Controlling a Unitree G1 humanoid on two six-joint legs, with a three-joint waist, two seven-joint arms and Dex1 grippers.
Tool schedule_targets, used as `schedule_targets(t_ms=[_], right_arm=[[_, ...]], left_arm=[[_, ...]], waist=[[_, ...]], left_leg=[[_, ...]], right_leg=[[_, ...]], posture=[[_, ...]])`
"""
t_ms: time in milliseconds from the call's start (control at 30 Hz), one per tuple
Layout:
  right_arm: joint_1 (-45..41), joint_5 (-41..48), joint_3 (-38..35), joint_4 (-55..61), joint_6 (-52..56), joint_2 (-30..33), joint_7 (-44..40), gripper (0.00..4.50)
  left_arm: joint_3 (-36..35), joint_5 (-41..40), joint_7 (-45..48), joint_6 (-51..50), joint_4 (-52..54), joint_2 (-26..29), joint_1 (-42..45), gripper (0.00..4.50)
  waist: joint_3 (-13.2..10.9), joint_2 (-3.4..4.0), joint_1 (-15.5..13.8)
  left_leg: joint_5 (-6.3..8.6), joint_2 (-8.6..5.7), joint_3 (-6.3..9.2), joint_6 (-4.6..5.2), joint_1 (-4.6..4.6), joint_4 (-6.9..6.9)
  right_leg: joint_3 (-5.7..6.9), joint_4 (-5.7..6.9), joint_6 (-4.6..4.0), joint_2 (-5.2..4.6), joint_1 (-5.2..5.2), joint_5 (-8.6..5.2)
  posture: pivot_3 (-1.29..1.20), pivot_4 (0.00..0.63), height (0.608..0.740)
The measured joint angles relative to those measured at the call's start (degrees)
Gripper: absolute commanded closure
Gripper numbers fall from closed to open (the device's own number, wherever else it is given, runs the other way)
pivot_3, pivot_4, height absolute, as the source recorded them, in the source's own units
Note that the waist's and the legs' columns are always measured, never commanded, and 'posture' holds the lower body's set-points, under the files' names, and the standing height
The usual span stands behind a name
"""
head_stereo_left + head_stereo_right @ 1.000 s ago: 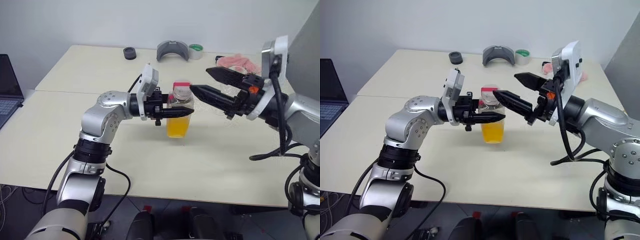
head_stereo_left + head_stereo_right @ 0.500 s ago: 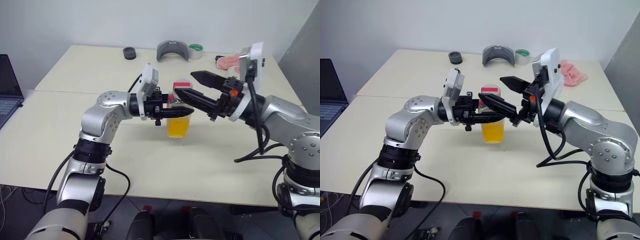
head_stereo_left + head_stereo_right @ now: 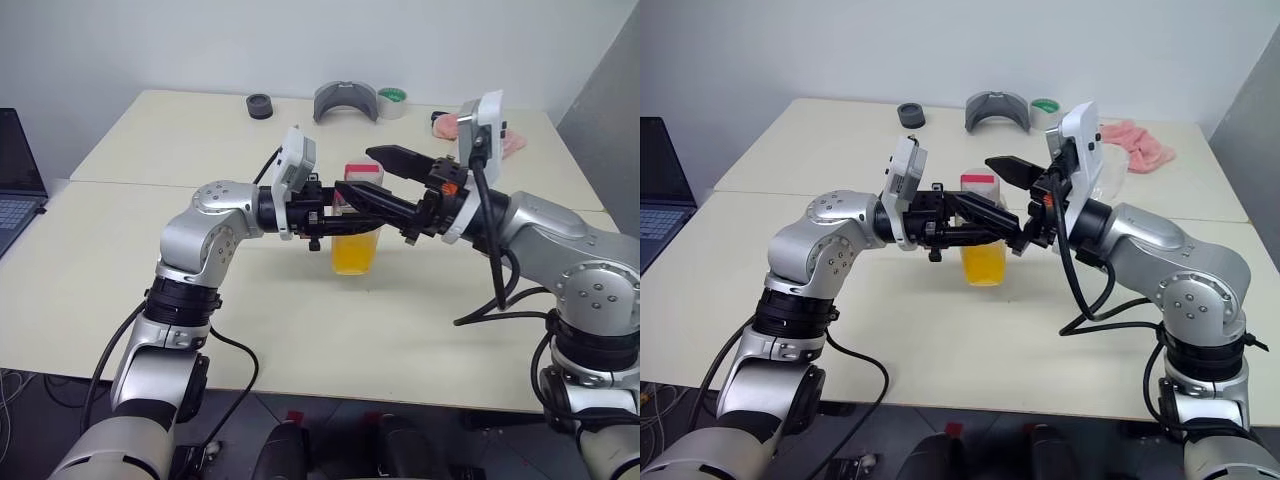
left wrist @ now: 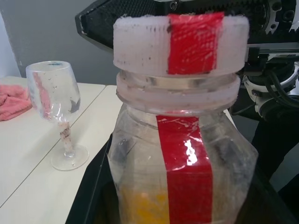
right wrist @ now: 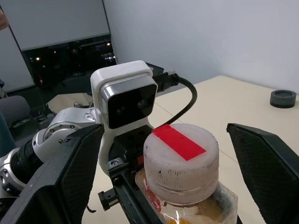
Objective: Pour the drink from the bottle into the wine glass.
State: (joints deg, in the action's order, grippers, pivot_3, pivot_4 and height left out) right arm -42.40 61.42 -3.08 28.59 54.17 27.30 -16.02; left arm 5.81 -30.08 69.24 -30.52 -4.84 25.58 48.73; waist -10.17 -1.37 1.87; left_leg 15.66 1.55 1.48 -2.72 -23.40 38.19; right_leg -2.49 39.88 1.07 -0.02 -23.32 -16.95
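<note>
My left gripper [image 3: 362, 224] is shut on the bottle [image 3: 355, 240] and holds it upright over the middle of the table [image 3: 300, 330]. The orange drink [image 4: 142, 207] fills the bottle's lower part. A red strip runs up its side and over the pinkish-white cap [image 5: 181, 163]. My right gripper [image 3: 356, 170] is open, with one black finger [image 5: 70, 172] on each side of the cap and a gap between them and it. The wine glass [image 4: 53, 100] stands upright on the table, beyond the bottle as my left wrist sees it.
A pink cloth [image 3: 1140, 143] lies at the back right. Along the far edge sit a tape roll [image 3: 1044, 110], a grey curved piece [image 3: 997, 108] and a small black round thing [image 3: 910, 115]. A laptop [image 3: 15, 180] is at the far left.
My right gripper has moved left to the bottle, and its open fingers now flank the cap. The left gripper and the bottle have stayed in place.
</note>
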Motion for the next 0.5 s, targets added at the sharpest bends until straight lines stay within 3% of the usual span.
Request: schedule_targets(t_ms=[67, 167, 367, 500], right_arm=[[0.0, -0.1, 0.0, 0.0, 0.0, -0.4, 0.0, 0.01], [-0.2, -0.8, 0.1, 0.0, 0.0, -0.5, -0.2, 0.62], [-0.5, -2.8, 0.4, -0.2, -0.1, -0.3, -0.7, 2.58], [-1.1, -4.0, 0.5, -0.1, -0.9, -0.2, -1.8, 2.71]], left_arm=[[0.0, 0.0, 0.0, 0.0, 0.1, 0.0, 0.0, 2.71], [0.0, 0.0, 0.0, 0.0, 0.1, 0.0, 0.0, 2.71], [0.0, 0.0, 0.0, -0.2, 0.4, 0.0, 0.0, 2.71], [0.0, 0.0, -0.1, -0.3, 0.4, 0.0, -0.1, 2.71]], waist=[[0.0, 0.0, 0.0], [0.0, 0.0, 0.0], [0.0, 0.0, 0.0], [0.0, 0.0, 0.0]], left_leg=[[0.0, 0.0, 0.0, 0.0, 0.0, 0.0], [0.0, 0.0, 0.0, 0.0, 0.0, 0.0], [0.0, 0.0, -0.01, 0.0, 0.0, 0.0], [0.0, 0.01, 0.01, 0.0, 0.01, 0.0]], right_leg=[[0.0, 0.0, 0.0, 0.0, 0.0, 0.0], [0.0, 0.0, 0.0, 0.0, 0.0, 0.0], [-0.01, 0.0, 0.0, 0.0, 0.0, 0.0], [0.02, 0.01, 0.0, 0.0, 0.0, 0.0]], posture=[[0.0, 0.15, 0.74], [0.0, 0.15, 0.74], [0.0, 0.15, 0.74], [0.0, 0.15, 0.74]])
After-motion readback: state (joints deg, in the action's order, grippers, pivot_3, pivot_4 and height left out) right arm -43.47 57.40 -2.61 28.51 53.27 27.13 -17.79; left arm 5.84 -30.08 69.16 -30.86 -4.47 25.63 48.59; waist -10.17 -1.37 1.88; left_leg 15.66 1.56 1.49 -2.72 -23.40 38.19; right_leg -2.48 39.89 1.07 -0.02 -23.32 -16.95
